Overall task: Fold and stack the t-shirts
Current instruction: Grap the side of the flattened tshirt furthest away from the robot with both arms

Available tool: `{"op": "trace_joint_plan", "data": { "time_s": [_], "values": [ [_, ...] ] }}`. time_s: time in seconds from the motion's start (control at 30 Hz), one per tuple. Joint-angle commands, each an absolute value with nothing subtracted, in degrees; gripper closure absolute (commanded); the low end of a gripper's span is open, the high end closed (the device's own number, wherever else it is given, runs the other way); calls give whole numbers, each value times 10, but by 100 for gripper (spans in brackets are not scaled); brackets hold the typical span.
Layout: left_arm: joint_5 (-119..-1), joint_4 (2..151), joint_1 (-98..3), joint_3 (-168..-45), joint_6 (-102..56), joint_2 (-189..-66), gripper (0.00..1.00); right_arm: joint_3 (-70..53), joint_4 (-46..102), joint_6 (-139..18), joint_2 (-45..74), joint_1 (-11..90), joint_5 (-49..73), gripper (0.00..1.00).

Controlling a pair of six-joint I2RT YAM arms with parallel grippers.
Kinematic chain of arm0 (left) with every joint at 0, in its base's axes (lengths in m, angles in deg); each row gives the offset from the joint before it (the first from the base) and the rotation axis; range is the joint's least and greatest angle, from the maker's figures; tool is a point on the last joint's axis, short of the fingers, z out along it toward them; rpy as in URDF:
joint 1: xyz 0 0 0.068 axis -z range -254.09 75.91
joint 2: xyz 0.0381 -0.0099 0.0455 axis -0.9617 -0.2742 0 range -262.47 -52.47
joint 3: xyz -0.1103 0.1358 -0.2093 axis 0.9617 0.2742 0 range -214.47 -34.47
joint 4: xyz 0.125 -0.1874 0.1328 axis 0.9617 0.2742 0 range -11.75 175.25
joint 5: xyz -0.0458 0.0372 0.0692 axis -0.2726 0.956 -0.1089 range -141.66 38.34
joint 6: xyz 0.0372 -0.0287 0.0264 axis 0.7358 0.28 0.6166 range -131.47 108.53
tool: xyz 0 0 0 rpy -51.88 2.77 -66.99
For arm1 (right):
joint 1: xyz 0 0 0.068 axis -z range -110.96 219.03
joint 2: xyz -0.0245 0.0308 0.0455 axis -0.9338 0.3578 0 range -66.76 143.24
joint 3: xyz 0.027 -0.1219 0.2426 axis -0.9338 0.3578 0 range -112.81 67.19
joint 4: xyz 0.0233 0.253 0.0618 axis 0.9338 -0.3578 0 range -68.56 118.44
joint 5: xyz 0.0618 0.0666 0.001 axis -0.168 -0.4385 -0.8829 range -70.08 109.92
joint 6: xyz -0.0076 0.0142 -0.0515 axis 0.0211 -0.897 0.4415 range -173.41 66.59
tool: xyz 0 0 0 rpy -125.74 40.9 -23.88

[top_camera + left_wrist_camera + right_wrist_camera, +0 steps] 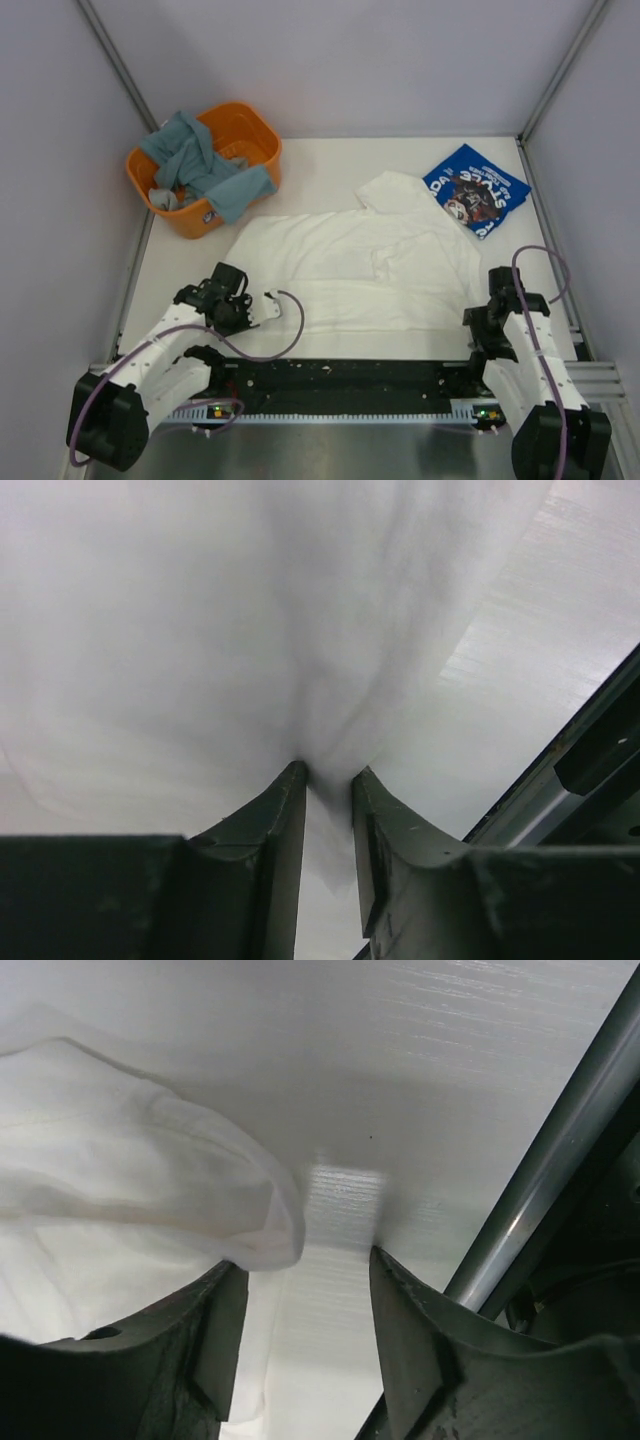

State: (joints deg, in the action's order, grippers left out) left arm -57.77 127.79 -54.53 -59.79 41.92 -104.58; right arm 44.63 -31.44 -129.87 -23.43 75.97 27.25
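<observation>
The large white t-shirt (350,265) lies spread across the middle of the table; no print shows on it. My left gripper (262,305) is at its near-left corner. In the left wrist view the gripper (328,775) is shut on a pinch of the white cloth (250,630). My right gripper (478,318) is at the shirt's near-right corner. In the right wrist view it (305,1260) is open, and a rolled edge of the white cloth (150,1180) lies against its left finger (215,1310), reaching in between the jaws. The folded royal-blue t-shirt (476,190) lies at the back right.
An orange basket (255,130) with teal-grey cloth (200,160) in it stands at the back left. A metal rail (540,1190) runs close along the right gripper's right side. The black base rail (340,375) lies along the near edge.
</observation>
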Motion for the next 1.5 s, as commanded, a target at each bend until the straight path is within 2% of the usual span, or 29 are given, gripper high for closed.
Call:
{"op": "trace_joint_plan", "data": {
  "time_s": [0.0,0.07,0.1,0.3,0.4,0.6,0.73,0.77,0.83,0.87,0.9,0.97,1.0,1.07,1.2,1.27,1.3,1.37,1.47],
  "values": [
    [-580,1218,-546,-574,410,-1036,80,435,-282,-1288,-206,763,332,54],
    [-576,1212,-546,-573,409,-1030,98,436,-282,-1286,-207,763,344,65],
    [-575,1208,-546,-573,406,-1027,100,436,-282,-1285,-206,763,346,70],
    [-575,1245,-546,-593,421,-1016,100,432,-301,-1291,-208,764,358,91],
    [-613,1329,-546,-617,466,-1004,100,395,-400,-1337,-225,774,406,100],
    [-638,1408,-546,-648,554,-990,100,380,-438,-1367,-275,815,383,100],
    [-651,1438,-547,-672,593,-1012,100,381,-442,-1375,-248,825,369,100],
    [-652,1442,-545,-674,597,-1018,93,378,-447,-1380,-241,826,368,100],
    [-651,1448,-546,-681,597,-1029,62,368,-458,-1389,-233,827,375,84],
    [-649,1450,-546,-684,596,-1034,47,361,-465,-1394,-232,828,382,71],
    [-648,1451,-546,-687,596,-1038,38,349,-476,-1399,-231,829,390,53],
    [-653,1469,-545,-703,604,-1044,35,321,-491,-1398,-236,829,415,27],
    [-658,1474,-546,-718,597,-1046,35,306,-490,-1392,-240,830,427,21],
    [-659,1453,-547,-755,555,-1056,34,258,-486,-1360,-247,830,438,16],
    [-660,1343,-554,-855,429,-1111,34,154,-420,-1240,-244,830,420,16],
    [-662,1297,-555,-896,373,-1153,47,120,-336,-1161,-235,828,377,17],
    [-661,1284,-555,-915,355,-1181,50,106,-300,-1122,-230,826,353,16],
    [-657,1269,-555,-961,315,-1239,53,88,-226,-1047,-211,800,309,16],
    [-629,1241,-560,-1032,246,-1331,53,37,-178,-952,-147,743,312,16]
  ]
}}
